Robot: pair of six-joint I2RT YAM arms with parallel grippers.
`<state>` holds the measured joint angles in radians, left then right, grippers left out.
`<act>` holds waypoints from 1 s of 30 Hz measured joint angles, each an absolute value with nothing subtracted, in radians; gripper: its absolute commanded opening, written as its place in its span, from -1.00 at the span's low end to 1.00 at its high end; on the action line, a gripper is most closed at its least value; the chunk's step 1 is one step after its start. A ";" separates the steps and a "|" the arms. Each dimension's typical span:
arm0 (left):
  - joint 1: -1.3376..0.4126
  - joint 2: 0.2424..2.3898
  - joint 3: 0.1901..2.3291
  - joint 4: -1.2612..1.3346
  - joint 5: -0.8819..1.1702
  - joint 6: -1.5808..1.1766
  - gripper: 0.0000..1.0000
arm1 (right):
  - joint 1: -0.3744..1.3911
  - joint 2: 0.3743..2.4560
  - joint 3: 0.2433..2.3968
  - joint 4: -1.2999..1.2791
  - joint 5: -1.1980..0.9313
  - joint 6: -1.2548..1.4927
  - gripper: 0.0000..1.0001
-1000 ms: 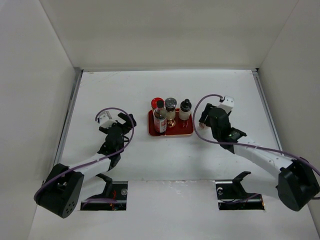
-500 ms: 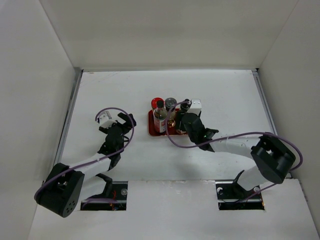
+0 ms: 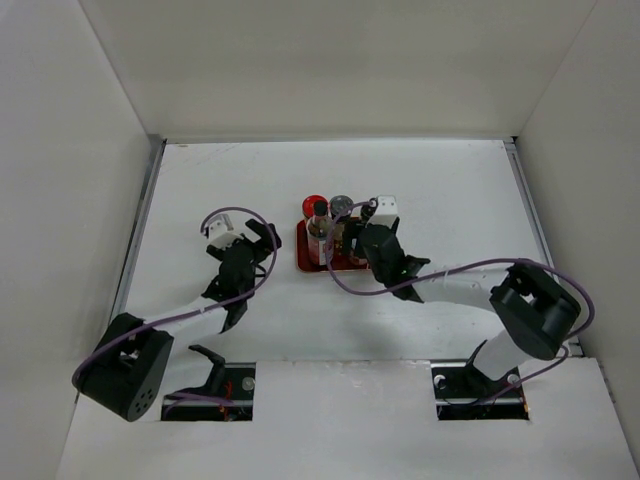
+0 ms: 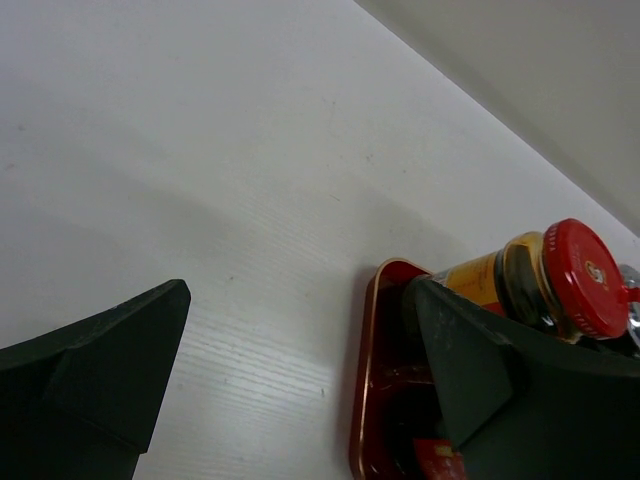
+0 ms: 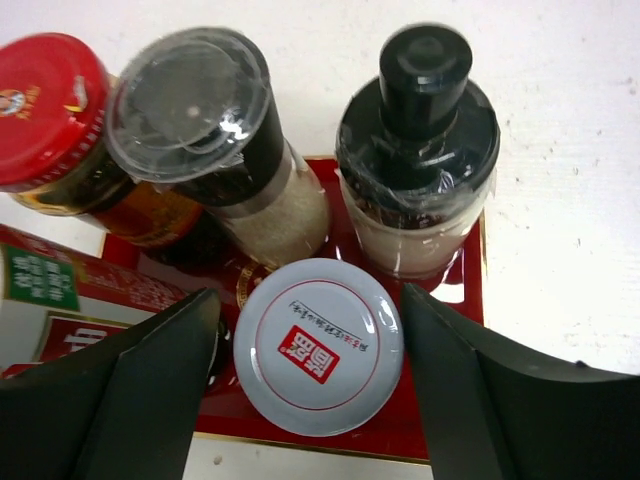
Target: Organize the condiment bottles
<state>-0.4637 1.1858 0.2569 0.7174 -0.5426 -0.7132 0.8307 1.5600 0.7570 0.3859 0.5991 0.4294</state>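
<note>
In the right wrist view my right gripper (image 5: 308,305) is open, its fingers on either side of the pale-lidded jar (image 5: 318,345) on the red tray (image 5: 445,415). Behind it stand the grey-topped shaker (image 5: 190,105), the small dark-capped bottle (image 5: 420,140) and the red-lidded jar (image 5: 45,110). The tall bottle's red label (image 5: 45,325) shows at the left. From above, the right gripper (image 3: 355,245) hangs over the tray (image 3: 305,262). My left gripper (image 3: 268,243) is open and empty left of the tray; its wrist view shows the tray rim (image 4: 362,400) and the red-lidded jar (image 4: 580,275).
White walls close in the table on the left, back and right. The right arm's purple cable (image 3: 450,270) loops over the table in front of the tray. Bare white tabletop (image 4: 200,150) lies to the left of the tray.
My right arm has swung left from beside the tray to over it, bringing its fingers around the pale-lidded jar. My left gripper has shifted a little towards the tray.
</note>
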 measured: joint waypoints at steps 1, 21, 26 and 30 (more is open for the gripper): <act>-0.468 1.186 0.268 0.707 -0.542 -0.713 1.00 | 0.833 1.556 0.757 0.391 0.600 0.427 0.81; -0.542 1.067 0.474 0.406 -0.642 -0.695 1.00 | 0.786 1.042 0.523 0.404 0.785 0.393 1.00; -0.509 1.070 0.530 0.266 -0.643 -0.680 1.00 | 0.774 0.927 0.453 0.389 0.847 0.451 1.00; -0.469 1.091 0.606 0.112 -0.640 -0.669 1.00 | 0.773 0.827 0.396 0.358 0.881 0.515 1.00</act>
